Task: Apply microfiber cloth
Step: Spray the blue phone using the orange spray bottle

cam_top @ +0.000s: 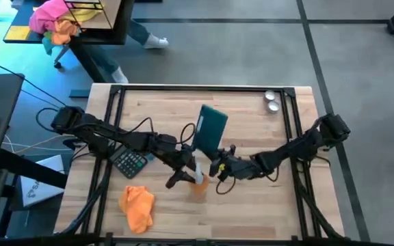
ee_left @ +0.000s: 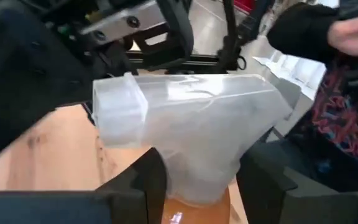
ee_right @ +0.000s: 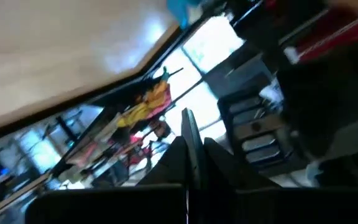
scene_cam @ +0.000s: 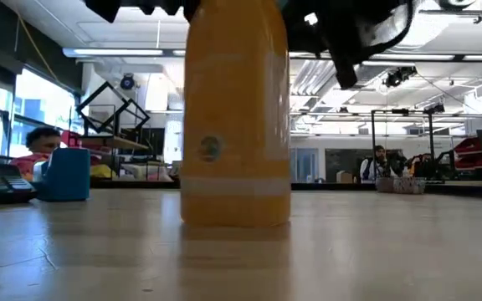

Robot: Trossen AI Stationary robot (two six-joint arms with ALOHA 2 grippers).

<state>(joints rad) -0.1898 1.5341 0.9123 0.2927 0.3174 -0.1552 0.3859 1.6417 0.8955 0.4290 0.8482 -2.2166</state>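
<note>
- The microfiber cloth (cam_top: 137, 207), a small bright-orange fabric rag, lies crumpled on the wooden table (cam_top: 265, 205) at its near left, apart from both arms.
- Just beyond it, farther from the near edge, sits a dark calculator (cam_top: 129, 162), partly under the left arm.
- Right of the cloth, near the table's middle, stands a clear spray bottle with orange liquid (scene_cam: 234, 117), upright.
- The left gripper (ee_left: 194, 186) has its fingers on either side of the bottle's neck, under the clear trigger head (ee_left: 185, 118), clamped on it.
- The right gripper (cam_top: 219, 169) is just right of the bottle, its fingers nearly closed.
- A thin, flat teal rectangular object is held up in the right gripper's fingers.
- Two small round metal pieces (cam_top: 271, 101) lie at the far right.
</note>
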